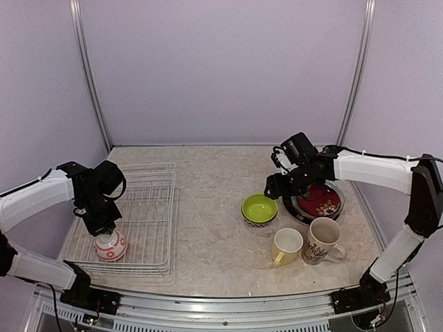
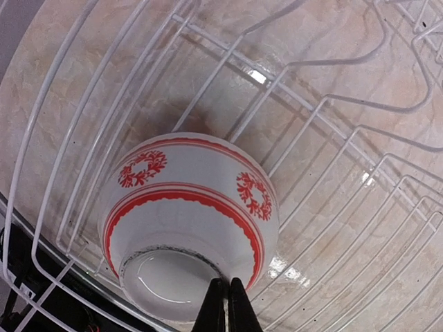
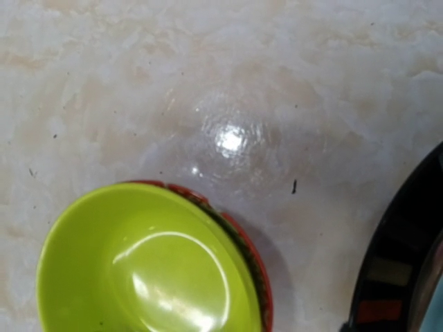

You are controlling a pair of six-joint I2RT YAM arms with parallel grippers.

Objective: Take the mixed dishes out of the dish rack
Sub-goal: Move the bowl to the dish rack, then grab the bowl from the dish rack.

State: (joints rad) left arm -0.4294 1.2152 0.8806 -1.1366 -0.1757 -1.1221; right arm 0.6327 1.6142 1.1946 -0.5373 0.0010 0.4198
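Fingers [image 2: 214, 308] of the left gripper [image 2: 226, 304] pinch shut on the foot ring of the upturned red-and-white patterned bowl [image 2: 187, 207], apparently the last piece in the white wire dish rack [image 1: 149, 200]. The lime-green bowl [image 1: 259, 207], yellow mug [image 1: 286, 245], cream patterned mug [image 1: 322, 239] and dark red floral plate [image 1: 320, 200] stand unloaded by the right gripper [image 1: 275, 187], whose finger spacing is indiscernible.

Bowl [image 1: 111, 245] in dish rack [image 1: 149, 200] at left, mugs [image 1: 287, 245] before plates [image 1: 321, 200] at right

The lime-green bowl [image 3: 145, 270] is cut by the bottom edge, the black-rimmed plate [image 3: 398, 263] by the right.
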